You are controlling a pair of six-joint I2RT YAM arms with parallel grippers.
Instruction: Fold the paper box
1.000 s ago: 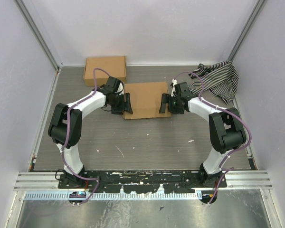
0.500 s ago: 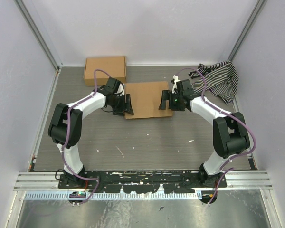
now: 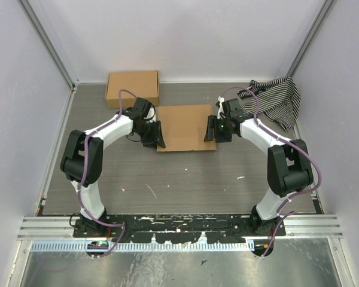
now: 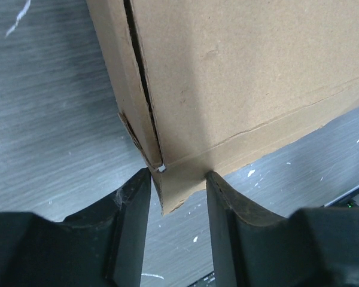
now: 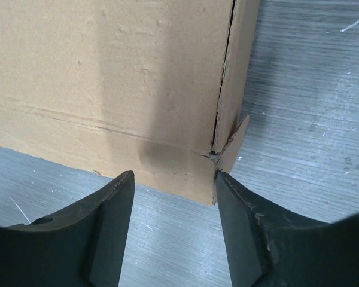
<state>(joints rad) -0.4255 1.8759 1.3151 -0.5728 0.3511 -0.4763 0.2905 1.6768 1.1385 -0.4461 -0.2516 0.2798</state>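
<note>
The paper box [image 3: 185,127] lies flat and closed in the middle of the table, a plain brown cardboard mailer. My left gripper [image 3: 158,135] is at its near left corner. In the left wrist view the gripper [image 4: 178,179] is open, and the corner flap of the box [image 4: 227,84] sits between the fingertips [image 4: 137,197]. My right gripper [image 3: 210,129] is at the box's right side. In the right wrist view it [image 5: 175,179] is open, straddling the near right corner of the box [image 5: 119,89], with one fingertip [image 5: 230,197] under a torn corner tab.
A smaller squarish cardboard box [image 3: 132,87] sits at the back left, close to the left arm. A black-and-white striped cloth [image 3: 275,100] lies at the back right by the right arm. White walls and metal rails enclose the grey table [image 3: 185,179].
The left gripper has drawn in and moved slightly nearer to the box's near left corner. The right gripper has shifted a little along the right side. The box has barely moved.
</note>
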